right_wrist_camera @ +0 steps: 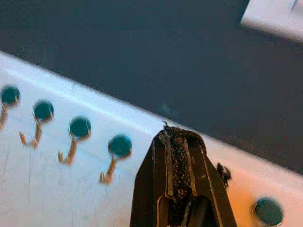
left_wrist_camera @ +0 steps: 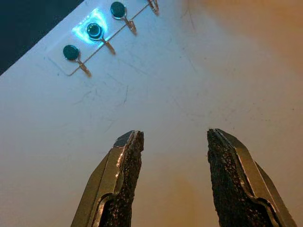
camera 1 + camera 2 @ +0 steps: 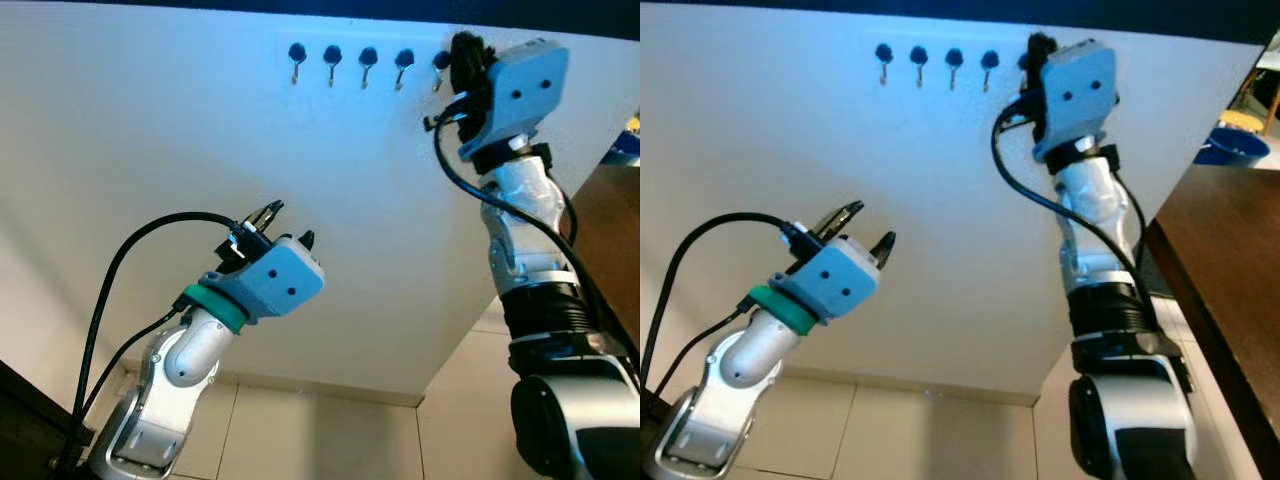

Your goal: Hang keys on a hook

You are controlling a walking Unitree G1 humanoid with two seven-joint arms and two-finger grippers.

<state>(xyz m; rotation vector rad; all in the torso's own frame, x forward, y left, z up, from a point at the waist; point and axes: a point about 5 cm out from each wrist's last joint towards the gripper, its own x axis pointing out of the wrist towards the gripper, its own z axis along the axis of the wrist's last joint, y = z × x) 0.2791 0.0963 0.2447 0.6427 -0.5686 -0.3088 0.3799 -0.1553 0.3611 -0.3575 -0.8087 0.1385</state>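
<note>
Left eye view puts our right pincer [image 3: 462, 45] at the upper right of the frame, raised on its silver arm against the white wall [image 3: 150, 150], right at the end of the hook rack [image 3: 365, 55]. That rack runs along the top centre of the frame as a row of dark round buttons, each with a small metal hook hanging below; we count 4 clear of the arm and a 5th [image 3: 440, 62] just beside the pincer. In the right wrist view the 2 black fingers [image 1: 182, 161] are pressed together, their tip at the wall's upper edge between 2 hooks, with 4 buttons on one side and 1 on the other. We cannot make out the keys anywhere; whether anything is pinched between those fingers, we cannot tell.

Our left pincer [image 3: 290, 225] sits lower, at centre left of the frame, tilted up toward the wall and well apart from the rack. Its fingers [image 2: 124, 179] stand spread with bare wall between them.

At the right edge of the right eye view a dark wooden counter [image 3: 1230, 260] has a blue bowl [image 3: 1233, 145] beyond it.
</note>
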